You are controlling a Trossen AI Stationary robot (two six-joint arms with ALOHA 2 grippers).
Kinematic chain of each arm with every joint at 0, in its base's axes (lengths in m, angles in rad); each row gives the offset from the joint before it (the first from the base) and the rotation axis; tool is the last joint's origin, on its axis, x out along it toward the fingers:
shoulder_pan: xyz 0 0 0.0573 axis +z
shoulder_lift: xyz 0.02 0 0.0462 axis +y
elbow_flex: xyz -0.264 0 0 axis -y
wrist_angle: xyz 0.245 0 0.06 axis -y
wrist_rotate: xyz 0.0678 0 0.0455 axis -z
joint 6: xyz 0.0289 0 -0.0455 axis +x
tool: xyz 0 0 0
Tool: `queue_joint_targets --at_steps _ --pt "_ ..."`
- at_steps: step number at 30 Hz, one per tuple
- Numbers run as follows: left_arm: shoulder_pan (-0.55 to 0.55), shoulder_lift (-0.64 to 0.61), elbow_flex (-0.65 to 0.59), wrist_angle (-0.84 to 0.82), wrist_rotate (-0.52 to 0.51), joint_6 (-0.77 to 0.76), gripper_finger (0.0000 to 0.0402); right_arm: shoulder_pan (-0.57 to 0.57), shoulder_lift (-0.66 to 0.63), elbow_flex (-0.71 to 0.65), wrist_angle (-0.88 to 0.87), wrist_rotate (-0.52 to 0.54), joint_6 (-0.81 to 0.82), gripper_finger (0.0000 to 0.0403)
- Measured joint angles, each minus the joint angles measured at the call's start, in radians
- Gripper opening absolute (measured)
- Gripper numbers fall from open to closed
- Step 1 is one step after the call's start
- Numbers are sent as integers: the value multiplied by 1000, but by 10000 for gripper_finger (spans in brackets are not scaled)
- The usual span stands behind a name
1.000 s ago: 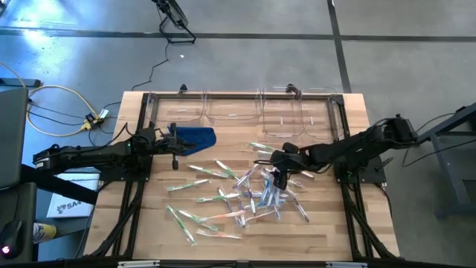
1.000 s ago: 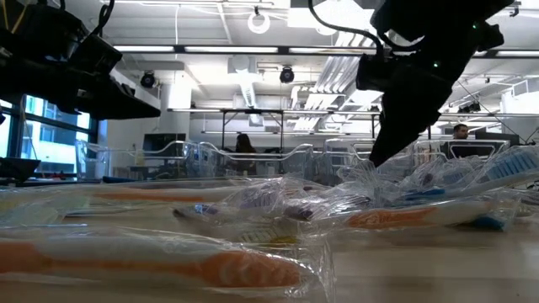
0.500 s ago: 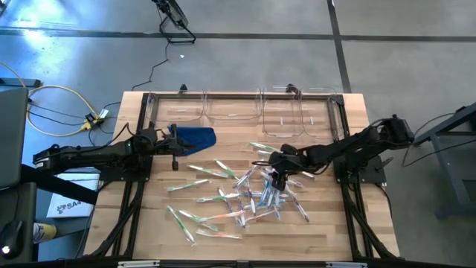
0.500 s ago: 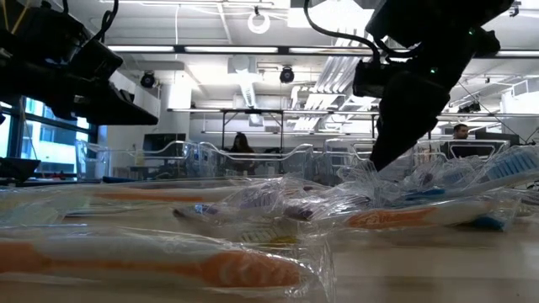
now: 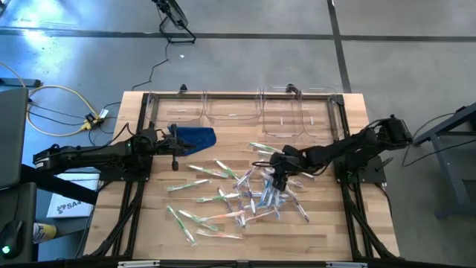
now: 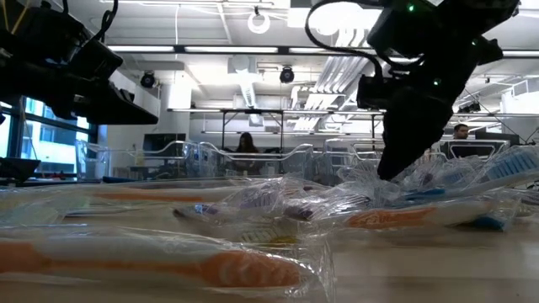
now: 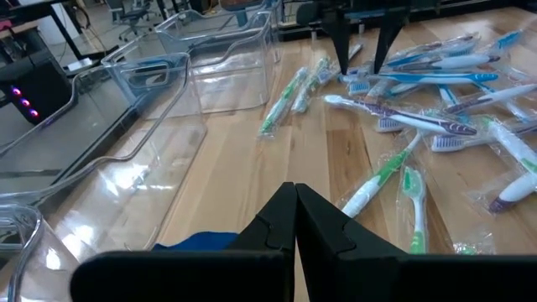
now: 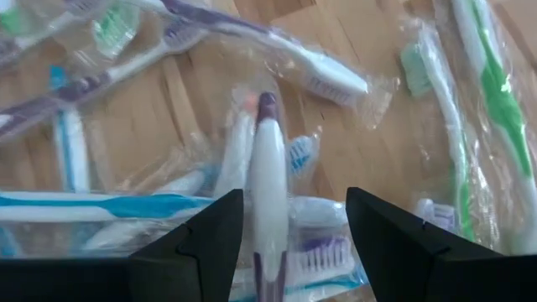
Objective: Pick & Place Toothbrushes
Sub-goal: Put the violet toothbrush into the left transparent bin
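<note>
Many toothbrushes in clear wrappers, with green, blue, purple and whitish handles, lie scattered and piled on the wooden table. My right gripper hangs open over the right part of the pile, pointing steeply down. In the right wrist view its fingers stand on either side of a white-and-purple toothbrush, which lies on other brushes. My left gripper is shut and waits at the table's left, just above the edge of a blue cloth.
Several clear plastic bins stand in a row along the far edge, and the left wrist view shows them close by. More toothbrushes lie toward the near left. Bare wood shows at the near right.
</note>
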Motion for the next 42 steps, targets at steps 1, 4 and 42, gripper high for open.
queue_joint_targets --at_steps 1,4,42 --pt "0 0 0 0 0 0 0 0 3 -1 3 0 0 205" --pt "0 0 0 0 0 0 0 0 4 -1 16 1 -1 203" --pt "0 0 0 1 0 0 0 0 0 -1 34 23 -2 42"
